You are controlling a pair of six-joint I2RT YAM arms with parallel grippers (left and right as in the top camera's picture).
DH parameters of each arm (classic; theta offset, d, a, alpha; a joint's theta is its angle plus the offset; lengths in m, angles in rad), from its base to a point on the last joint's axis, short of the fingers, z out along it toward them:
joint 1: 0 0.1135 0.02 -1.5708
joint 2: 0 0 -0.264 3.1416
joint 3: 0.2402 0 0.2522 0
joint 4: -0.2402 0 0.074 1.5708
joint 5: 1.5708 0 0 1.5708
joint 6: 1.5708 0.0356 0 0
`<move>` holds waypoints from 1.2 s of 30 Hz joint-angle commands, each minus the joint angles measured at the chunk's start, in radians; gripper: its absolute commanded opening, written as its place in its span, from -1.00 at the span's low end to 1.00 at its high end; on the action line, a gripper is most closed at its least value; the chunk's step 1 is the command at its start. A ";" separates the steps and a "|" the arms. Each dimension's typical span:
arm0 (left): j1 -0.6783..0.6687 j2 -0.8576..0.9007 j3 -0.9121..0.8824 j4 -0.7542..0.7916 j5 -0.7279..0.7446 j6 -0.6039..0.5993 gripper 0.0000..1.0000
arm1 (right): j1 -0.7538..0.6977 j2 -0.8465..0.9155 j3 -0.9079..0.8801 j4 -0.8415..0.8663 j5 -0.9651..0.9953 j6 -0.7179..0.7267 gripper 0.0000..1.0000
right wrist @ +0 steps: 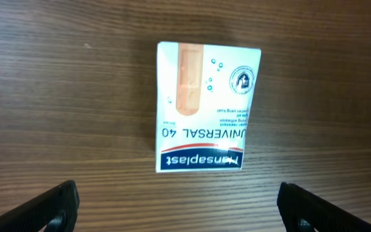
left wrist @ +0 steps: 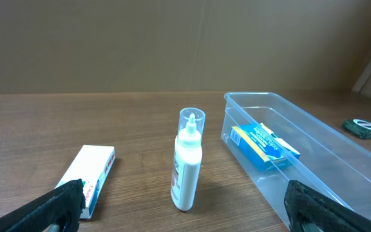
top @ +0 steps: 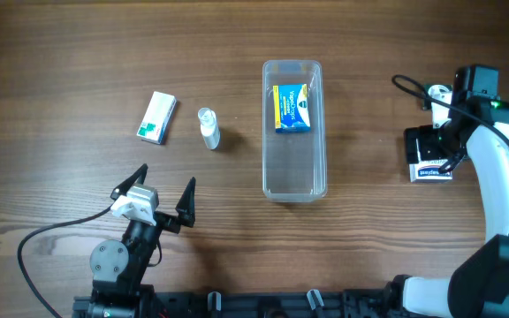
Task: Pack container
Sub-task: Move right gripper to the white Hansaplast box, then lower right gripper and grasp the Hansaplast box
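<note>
Hovering over the plaster box [right wrist: 208,106], right gripper [right wrist: 179,206] has jaws wide, empty; left gripper [top: 167,175] also wide, empty; container [top: 294,190] holds one blue box [top: 293,108].

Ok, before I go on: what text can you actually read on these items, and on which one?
"Hansaplast": plaster box, upside down in the right wrist view.
"UNIVERSAL 40": same box, also upside down.
Small print on that box: too small to read.
Blue and yellow box in the container: lettering blurred.
White and green box and bottle: unreadable.
</note>
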 commanded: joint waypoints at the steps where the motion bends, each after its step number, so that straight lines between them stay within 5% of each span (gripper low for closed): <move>1: 0.006 -0.006 -0.005 -0.003 0.012 0.015 0.99 | -0.037 0.048 -0.008 0.020 0.014 -0.034 0.99; 18: 0.006 -0.006 -0.005 -0.003 0.012 0.015 0.99 | -0.071 0.274 -0.008 0.083 -0.036 -0.032 1.00; 36: 0.006 -0.006 -0.005 -0.003 0.012 0.015 1.00 | -0.071 0.308 -0.008 0.132 -0.048 -0.029 0.99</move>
